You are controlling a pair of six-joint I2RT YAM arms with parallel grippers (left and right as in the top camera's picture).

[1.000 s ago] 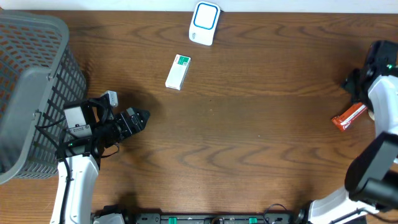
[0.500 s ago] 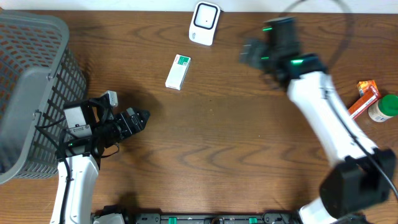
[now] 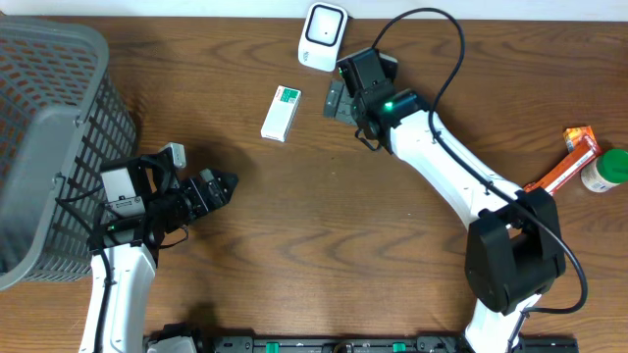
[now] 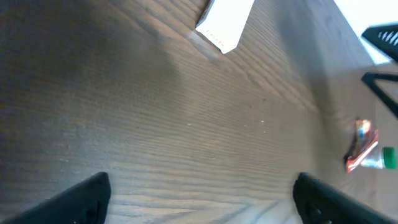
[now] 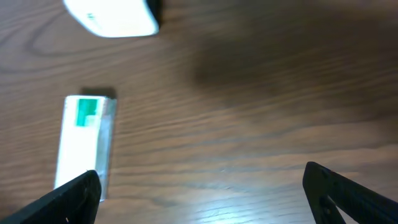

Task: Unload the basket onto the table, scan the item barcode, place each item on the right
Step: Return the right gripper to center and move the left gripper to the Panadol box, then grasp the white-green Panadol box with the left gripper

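Note:
A small white box with a green end (image 3: 282, 113) lies flat at the back middle of the table, and no barcode shows on it. It also appears in the left wrist view (image 4: 225, 22) and the right wrist view (image 5: 84, 146). A white scanner with a blue ring (image 3: 321, 36) stands behind it, its lower part showing at the top of the right wrist view (image 5: 112, 15). My right gripper (image 3: 334, 101) hovers open just right of the box, empty (image 5: 202, 193). My left gripper (image 3: 221, 186) is open and empty by the basket, well short of the box (image 4: 202, 205).
A grey mesh basket (image 3: 49, 147) fills the left side, close behind the left arm. An orange packet (image 3: 569, 162) and a green-capped bottle (image 3: 605, 172) lie at the right edge; both also show in the left wrist view, packet (image 4: 360, 146) and bottle (image 4: 385, 158).
The right arm has swung from the far right edge across the table to the back middle, beside the box and scanner. The left arm has stayed in place.

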